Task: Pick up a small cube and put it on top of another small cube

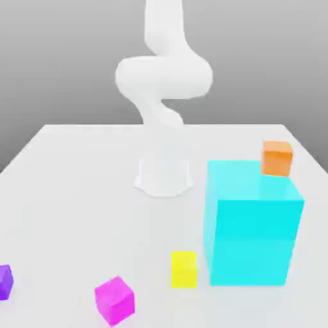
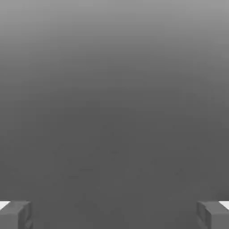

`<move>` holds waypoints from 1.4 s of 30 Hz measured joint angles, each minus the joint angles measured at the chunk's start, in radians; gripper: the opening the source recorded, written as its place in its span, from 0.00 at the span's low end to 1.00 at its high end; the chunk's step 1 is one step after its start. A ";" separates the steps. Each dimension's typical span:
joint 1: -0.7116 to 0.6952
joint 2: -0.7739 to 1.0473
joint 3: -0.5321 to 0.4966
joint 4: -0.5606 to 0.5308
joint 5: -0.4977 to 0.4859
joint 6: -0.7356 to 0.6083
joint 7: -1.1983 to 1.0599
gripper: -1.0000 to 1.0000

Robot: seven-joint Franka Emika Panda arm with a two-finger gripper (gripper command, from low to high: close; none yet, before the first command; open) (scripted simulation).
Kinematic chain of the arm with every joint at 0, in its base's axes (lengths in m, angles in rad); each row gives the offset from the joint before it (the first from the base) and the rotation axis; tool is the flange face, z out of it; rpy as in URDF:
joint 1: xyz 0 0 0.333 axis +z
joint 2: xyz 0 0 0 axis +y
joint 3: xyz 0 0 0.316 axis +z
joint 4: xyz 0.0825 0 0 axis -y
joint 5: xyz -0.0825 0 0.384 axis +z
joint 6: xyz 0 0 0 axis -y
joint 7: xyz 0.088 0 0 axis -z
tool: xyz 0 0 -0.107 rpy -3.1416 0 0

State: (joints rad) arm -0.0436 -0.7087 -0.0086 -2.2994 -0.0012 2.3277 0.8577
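Observation:
The small purple cube [image 1: 5, 281] lies at the near edge of the white table, cut off by the exterior view's left border. Far across from it, the small orange cube [image 1: 277, 158] rests on top of the big cyan block, at that view's right. The white arm [image 1: 163, 77] rises from its base at the table's middle and leaves the picture at the top. In the hand view, my gripper [image 2: 114, 215] stands open: two grey fingertips [image 2: 15, 214] are wide apart with only plain grey background between them.
A big cyan block [image 1: 251, 224] stands at the exterior view's right. A yellow cube [image 1: 184, 269] lies just beside its near corner. A magenta-pink cube [image 1: 114, 299] lies between the yellow and purple ones. The arm's round base [image 1: 163, 176] occupies the table's middle.

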 joint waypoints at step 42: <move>-0.448 1.207 -0.160 0.039 0.209 0.418 0.515 0.00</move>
State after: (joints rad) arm -0.4918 0.4981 -0.1684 -2.2600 0.2078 2.7458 1.3732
